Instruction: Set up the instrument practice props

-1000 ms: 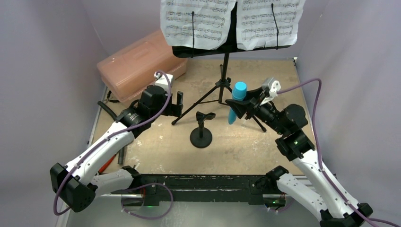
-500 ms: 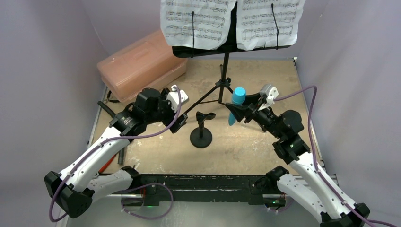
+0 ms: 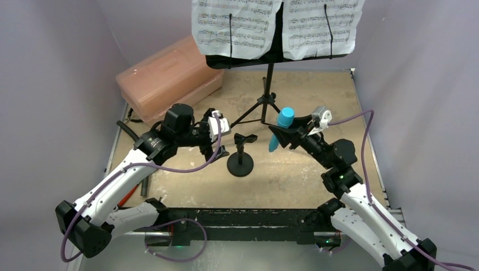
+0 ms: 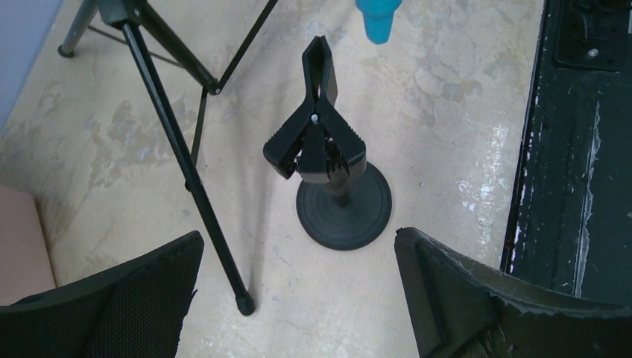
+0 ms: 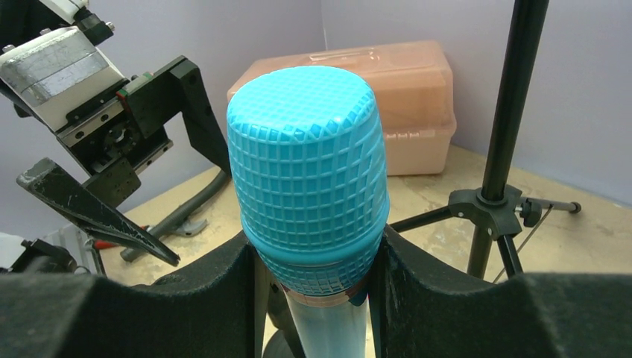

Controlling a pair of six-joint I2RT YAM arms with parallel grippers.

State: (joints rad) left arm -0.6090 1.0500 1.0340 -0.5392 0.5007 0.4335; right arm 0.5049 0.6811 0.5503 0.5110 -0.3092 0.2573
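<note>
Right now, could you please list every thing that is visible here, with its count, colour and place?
music stand: 1, black, far centre
sheet-music pages: 2, white, on the stand's desk
mic stand: 1, black, centre, clip empty
microphone: 1, cyan-blue, held up right of centre
box: 1, pink, far left
tool: 1, red handle, near left, partly hidden
table: 1, tan
left claw: 1, black, open, near mic stand
right claw: 1, black, shut on microphone

I saw the microphone (image 5: 307, 164), pinched in the right gripper (image 5: 313, 257), as matt cyan plastic with a rough moulded grid on its head. Below the left gripper (image 4: 298, 242), the mic stand (image 4: 344, 216) looked matt black on a scuffed, blotchy tabletop (image 4: 462, 104).
</note>
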